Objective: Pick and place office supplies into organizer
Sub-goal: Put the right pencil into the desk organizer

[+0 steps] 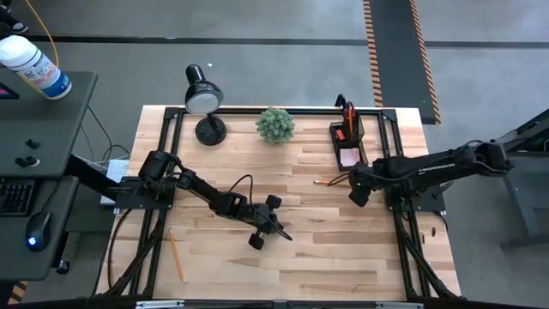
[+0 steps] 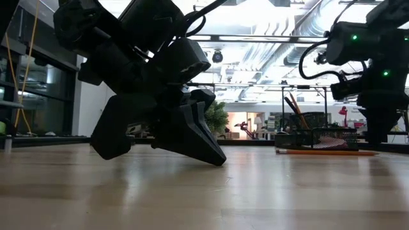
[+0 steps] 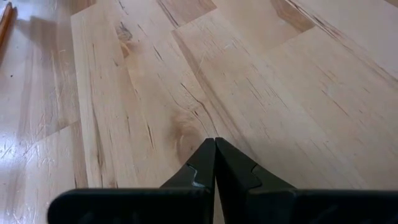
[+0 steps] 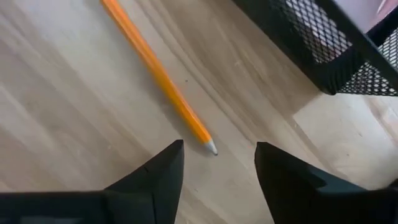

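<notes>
An orange pencil (image 1: pixel 330 181) lies flat on the table left of the black mesh organizer (image 1: pixel 347 142). My right gripper (image 1: pixel 356 196) hovers open over the pencil's pointed end (image 4: pixel 210 147), one finger on either side and neither touching it. In the organizer's cup stand pencils or pens (image 1: pixel 349 113). A pink pad (image 1: pixel 349 157) lies in its tray. A second orange pencil (image 1: pixel 176 254) lies near the table's left near corner. My left gripper (image 1: pixel 279 230) is shut at mid-table, tilted down with its tips (image 3: pixel 215 143) at the bare wood. My left gripper's shut fingertips (image 2: pixel 219 161) slant down to the bare table top; I cannot tell whether they touch the wood or stop just above it. It holds nothing.
A black desk lamp (image 1: pixel 204 103) and a small green plant (image 1: pixel 275 124) stand along the far edge. The organizer's corner (image 4: pixel 336 50) is close to my right gripper. Black frame rails (image 1: pixel 403 240) run along both sides of the table.
</notes>
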